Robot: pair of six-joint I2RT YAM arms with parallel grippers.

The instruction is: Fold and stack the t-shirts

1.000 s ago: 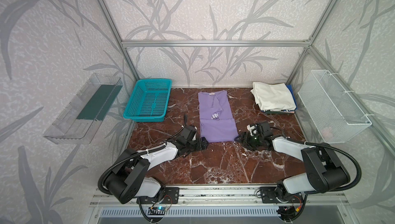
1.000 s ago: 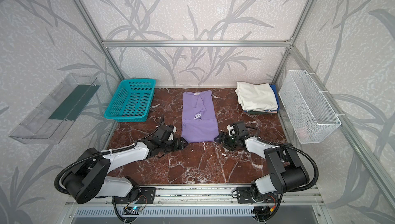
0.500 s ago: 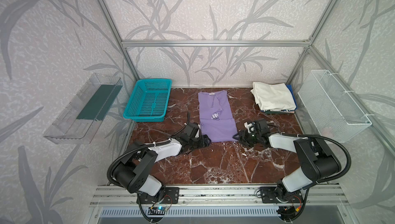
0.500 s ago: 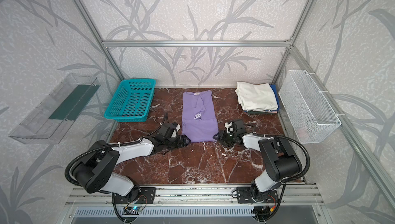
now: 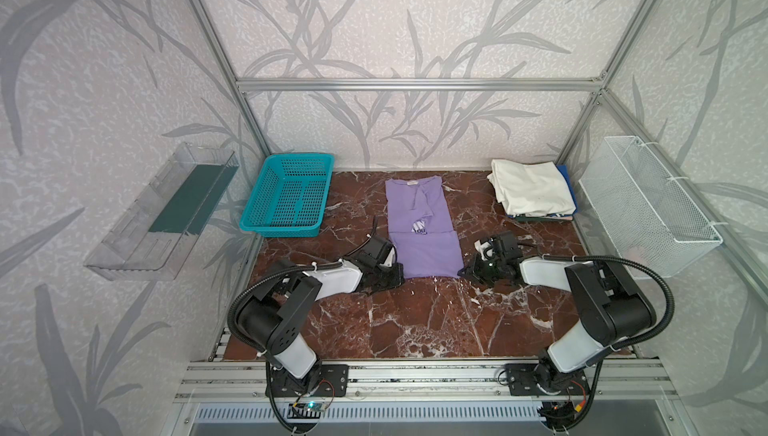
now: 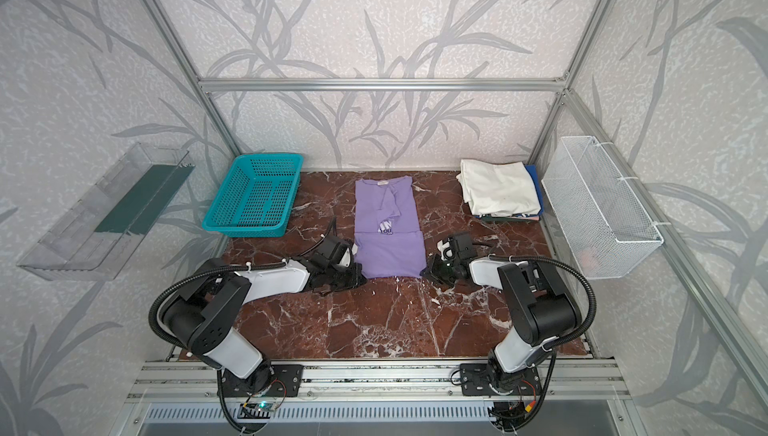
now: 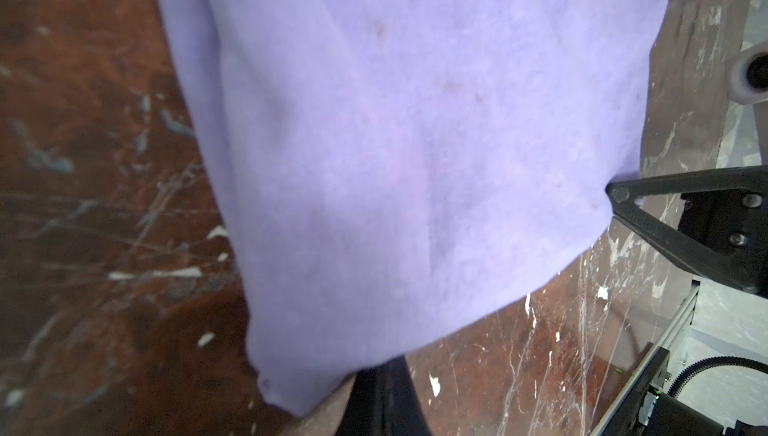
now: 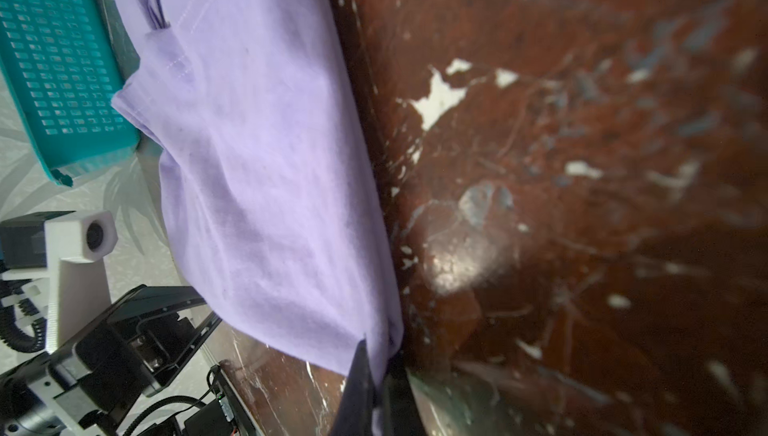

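A lavender t-shirt (image 5: 422, 226) (image 6: 388, 221) lies folded into a long strip in the middle of the marble table (image 5: 415, 321), collar toward the back wall. My left gripper (image 5: 400, 278) (image 6: 361, 279) is shut on its near left hem corner; in the left wrist view the cloth (image 7: 415, 122) drapes over the dark jaw tips of the left gripper (image 7: 380, 371). My right gripper (image 5: 462, 273) (image 6: 424, 273) (image 8: 376, 355) is shut on the near right corner, with purple cloth (image 8: 270, 163) pinched between its fingers. A cream-white t-shirt (image 5: 532, 194) tops a folded stack at the back right, with blue edges (image 5: 567, 176) under it.
A teal lattice basket (image 5: 286, 197) (image 8: 58, 59) stands at the back left of the table. On the right wall hangs a white wire basket (image 5: 648, 205), and on the left wall a clear plastic tray (image 5: 162, 209). An aluminium rail (image 5: 415, 375) runs along the table's front edge.
Both grippers have slid inward to the lavender shirt's near corners and closed on them. The shirt itself lies where it did.
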